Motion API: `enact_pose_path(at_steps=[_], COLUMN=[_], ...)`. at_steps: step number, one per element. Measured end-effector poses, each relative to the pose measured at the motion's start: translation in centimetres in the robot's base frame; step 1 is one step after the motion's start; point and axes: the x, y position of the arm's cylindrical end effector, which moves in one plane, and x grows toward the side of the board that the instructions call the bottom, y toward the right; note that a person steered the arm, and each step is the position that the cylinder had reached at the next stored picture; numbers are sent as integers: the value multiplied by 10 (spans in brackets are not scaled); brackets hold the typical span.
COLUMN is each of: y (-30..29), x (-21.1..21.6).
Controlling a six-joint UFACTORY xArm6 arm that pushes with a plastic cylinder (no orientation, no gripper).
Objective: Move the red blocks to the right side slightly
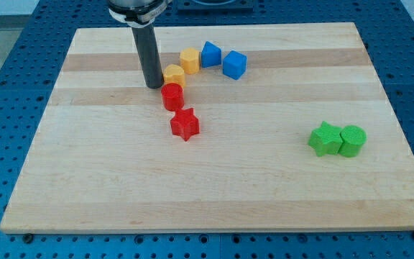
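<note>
Sitting a little toward ten o'clock from the board's centre, the red cylinder and the red star are found as a close pair, the star just beside the cylinder at its five o'clock; whether they touch cannot be told. Both are meant to be shifted slightly toward three o'clock, and neither appears to be displaced that way yet.

My tip is set down on the wooden board at about ten o'clock from the red cylinder, very near it, contact not being clear. That placement is judged sensible: a push toward three or four o'clock would be carried into the cylinder from its far side. No gripper is fitted, so nothing is clasped; only a plain rod is presented.

Crowding is seen at the cylinder's twelve o'clock, where a yellow block lies just beside it and right next to the tip. A second yellow block follows at one o'clock, then a blue block and a blue cube. A careless sweep is likely to drag the yellow one along.

Well apart, at four o'clock, a green star and a green cylinder are lying side by side.
</note>
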Motion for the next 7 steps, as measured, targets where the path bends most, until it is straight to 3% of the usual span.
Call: enact_pose_path(at_steps=[3,7], y=[-7,1], x=[26,30])
